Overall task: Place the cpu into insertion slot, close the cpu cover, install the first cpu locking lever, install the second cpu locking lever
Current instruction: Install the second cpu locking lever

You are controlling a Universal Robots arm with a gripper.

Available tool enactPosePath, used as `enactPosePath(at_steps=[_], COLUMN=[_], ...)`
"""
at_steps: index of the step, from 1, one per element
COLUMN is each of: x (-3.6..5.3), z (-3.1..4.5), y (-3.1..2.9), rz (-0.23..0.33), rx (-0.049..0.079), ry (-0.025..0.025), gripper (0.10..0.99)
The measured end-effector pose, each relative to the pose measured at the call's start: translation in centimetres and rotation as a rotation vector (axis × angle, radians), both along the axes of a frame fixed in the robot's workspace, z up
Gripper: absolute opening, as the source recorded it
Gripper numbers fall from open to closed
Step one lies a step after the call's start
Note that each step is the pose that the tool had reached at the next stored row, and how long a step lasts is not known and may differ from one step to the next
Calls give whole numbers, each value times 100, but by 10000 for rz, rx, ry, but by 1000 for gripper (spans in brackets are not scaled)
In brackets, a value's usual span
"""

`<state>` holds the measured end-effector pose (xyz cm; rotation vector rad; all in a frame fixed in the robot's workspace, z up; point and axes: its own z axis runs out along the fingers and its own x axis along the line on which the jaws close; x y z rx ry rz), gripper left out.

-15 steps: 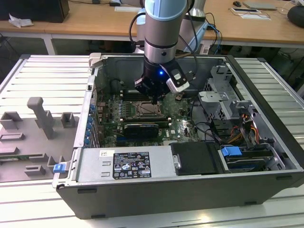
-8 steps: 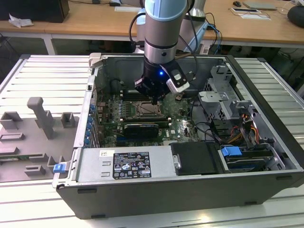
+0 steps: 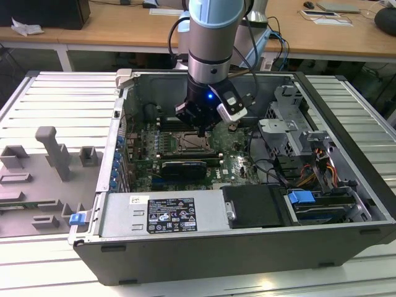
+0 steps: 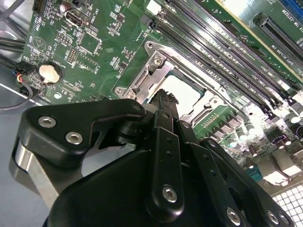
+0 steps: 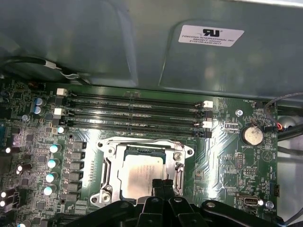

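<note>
Four memory slots (image 5: 135,113) are seen beside the cpu (image 5: 142,175); the gripper (image 5: 163,184) is held closed above it.

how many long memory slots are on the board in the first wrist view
4, lying side by side between the cpu socket and the case wall. All look empty.

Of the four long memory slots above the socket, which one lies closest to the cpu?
The slot bordering the cpu cover around the cpu; the other three lie beyond it, toward the case wall.
</note>
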<state>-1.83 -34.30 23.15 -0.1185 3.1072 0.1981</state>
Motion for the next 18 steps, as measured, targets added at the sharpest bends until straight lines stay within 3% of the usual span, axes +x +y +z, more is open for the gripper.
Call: enactPosePath(at_steps=[18], x=[0], z=[0], y=[-30], rz=[0], rx=[1], ry=[0], gripper=[106])
